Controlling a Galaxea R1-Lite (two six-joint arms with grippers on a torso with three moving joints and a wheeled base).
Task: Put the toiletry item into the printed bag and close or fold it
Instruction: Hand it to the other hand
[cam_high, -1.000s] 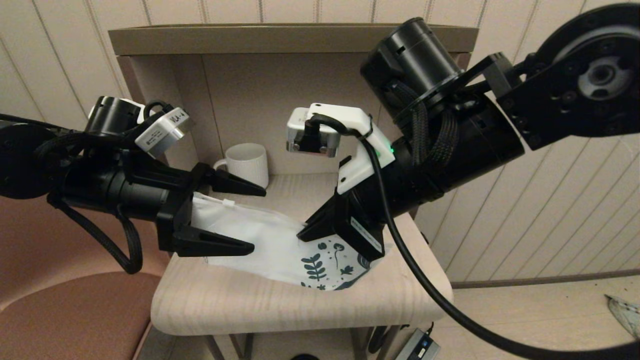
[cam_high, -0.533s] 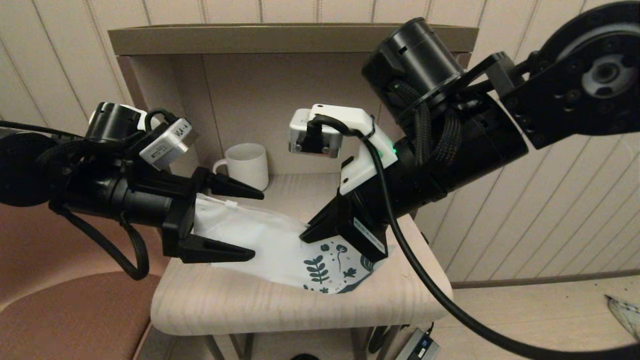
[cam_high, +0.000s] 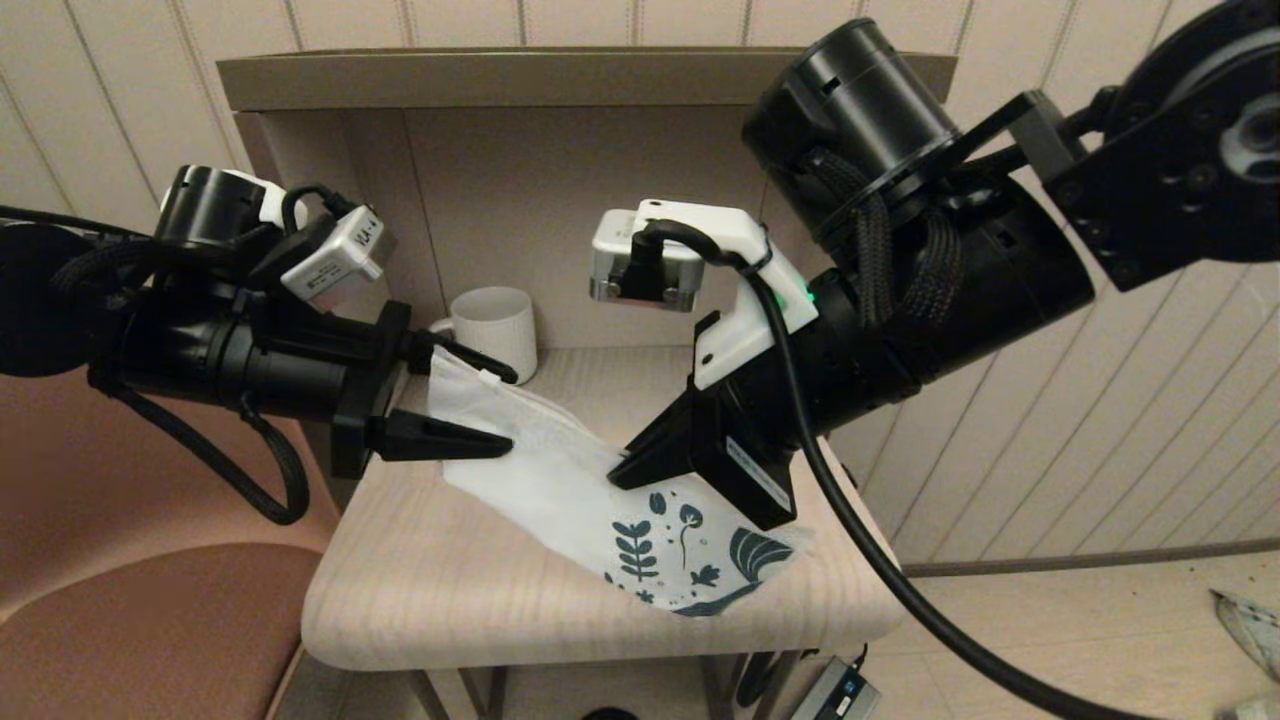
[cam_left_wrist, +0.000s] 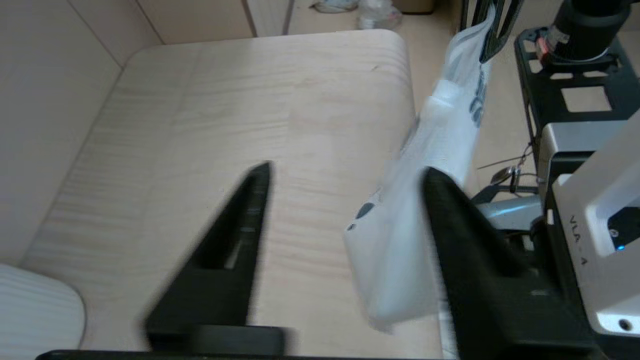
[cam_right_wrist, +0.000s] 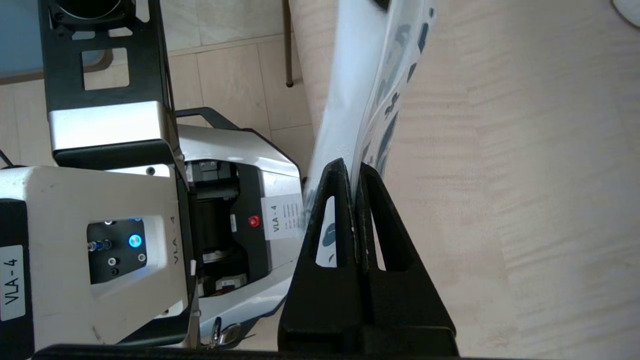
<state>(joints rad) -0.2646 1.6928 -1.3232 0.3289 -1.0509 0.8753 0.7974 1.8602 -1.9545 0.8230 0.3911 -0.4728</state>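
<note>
Dim, warm indoor light falls over my bench (cam_high: 480, 600), its alcove behind sitting in soft shadow. My left hand (cam_left_wrist: 345, 200) shows motion blur along both fingers, and the printed bag (cam_left_wrist: 400, 260) beside them is smeared. The view from my right hand (cam_right_wrist: 356, 180) is brighter, the bag's upper end washed out and unfocused.

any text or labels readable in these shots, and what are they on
"VLA-4": sticker on the left arm's wrist camera, head view.
"VLA - 4": white label with a red dot on the robot's body, right wrist view; finer print too small to read.
"VLA - A": partly cut off, white housing, left wrist view.
The printed bag bears only leaf prints.
</note>
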